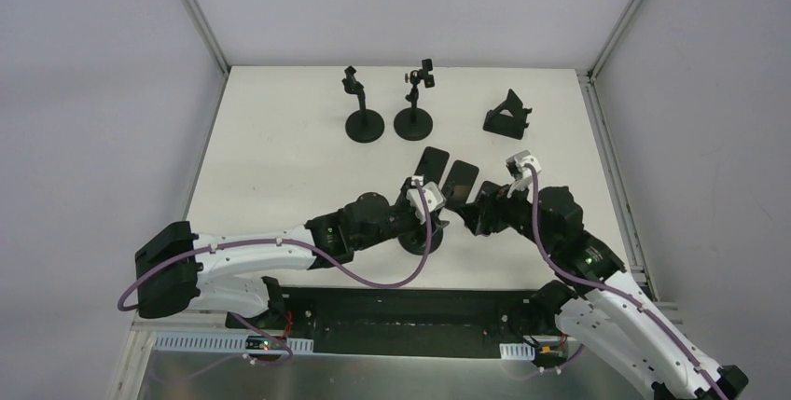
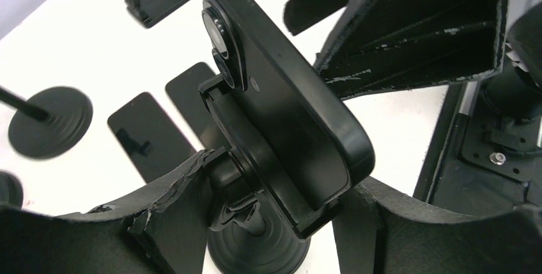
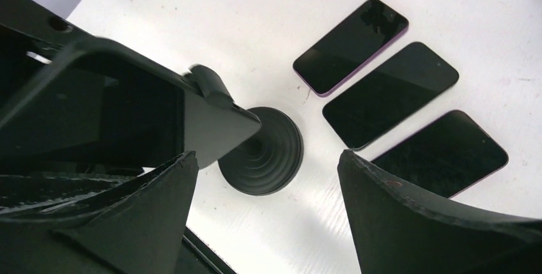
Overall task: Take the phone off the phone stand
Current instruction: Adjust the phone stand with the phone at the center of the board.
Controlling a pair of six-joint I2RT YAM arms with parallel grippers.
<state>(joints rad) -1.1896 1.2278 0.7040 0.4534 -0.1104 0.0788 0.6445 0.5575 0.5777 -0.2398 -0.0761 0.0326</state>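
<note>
Leaning in the phone stand (image 2: 255,248) by the middle of the tabletop's (image 1: 280,167) near edge, the phone (image 2: 287,95) is tilting its long axis, camera end uppermost, back facing your left gripper (image 2: 275,188). That claw is pinching the stand's holder. Your right gripper (image 3: 267,159) is gaping wide, holding nothing, one finger just beside the screen. Three loose phones (image 3: 390,92) are lying flat just beyond, crowding that side; three spare stands (image 1: 413,120) are lining the far edge. Grey walls (image 1: 93,92) are enclosing the white surface.
</note>
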